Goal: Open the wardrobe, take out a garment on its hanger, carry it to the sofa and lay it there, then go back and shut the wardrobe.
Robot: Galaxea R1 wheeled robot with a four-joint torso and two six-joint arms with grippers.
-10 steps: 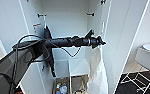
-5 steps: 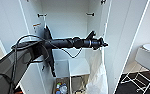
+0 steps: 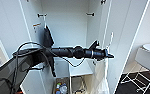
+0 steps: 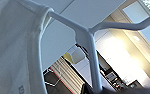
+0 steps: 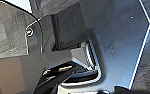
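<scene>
The left gripper is grasping the white hanger in front of the open wardrobe, the garment hanging below it at the right. The black shirt is hanging far left inside; the right gripper's fingers cannot be told

Head camera high, facing open wardrobe; left wrist camera close to hanger, looking level across the room.

No readable text, labels or numbers.
</scene>
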